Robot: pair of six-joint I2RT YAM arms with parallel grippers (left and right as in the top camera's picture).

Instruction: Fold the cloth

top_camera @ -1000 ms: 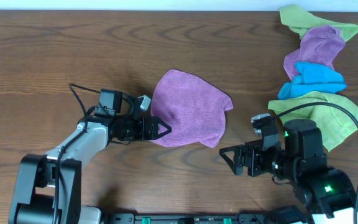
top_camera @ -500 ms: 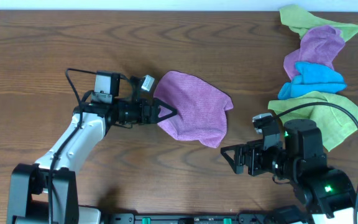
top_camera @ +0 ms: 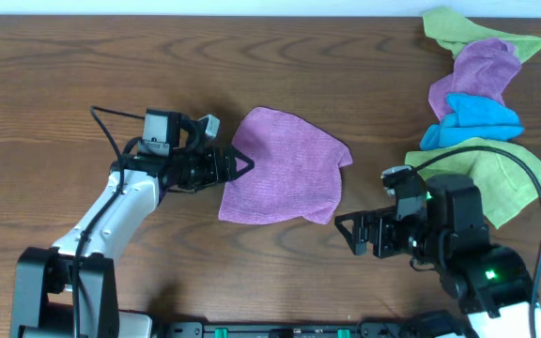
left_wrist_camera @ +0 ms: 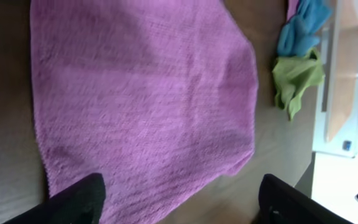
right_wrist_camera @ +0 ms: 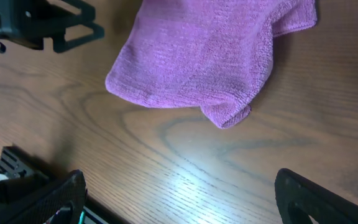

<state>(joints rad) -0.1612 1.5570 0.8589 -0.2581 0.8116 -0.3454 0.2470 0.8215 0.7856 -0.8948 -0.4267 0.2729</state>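
The purple-magenta cloth (top_camera: 285,178) lies spread out on the wooden table, with a small fold at its right corner. It also shows in the left wrist view (left_wrist_camera: 142,93) and the right wrist view (right_wrist_camera: 197,56). My left gripper (top_camera: 244,166) is open at the cloth's left edge, its fingers wide apart over the cloth (left_wrist_camera: 179,196) and holding nothing. My right gripper (top_camera: 347,231) is open and empty over bare table (right_wrist_camera: 179,199), just right of the cloth's near right corner.
A pile of cloths sits at the back right: a green one (top_camera: 458,28), a crumpled mauve one (top_camera: 482,70), a blue one (top_camera: 472,122) and another green one (top_camera: 496,178) beside my right arm. The table's front edge is near both arms.
The left gripper was already open at the cloth's left edge. It has moved up and forward a little. The cloth now lies flatter and wider. The right arm barely moved.
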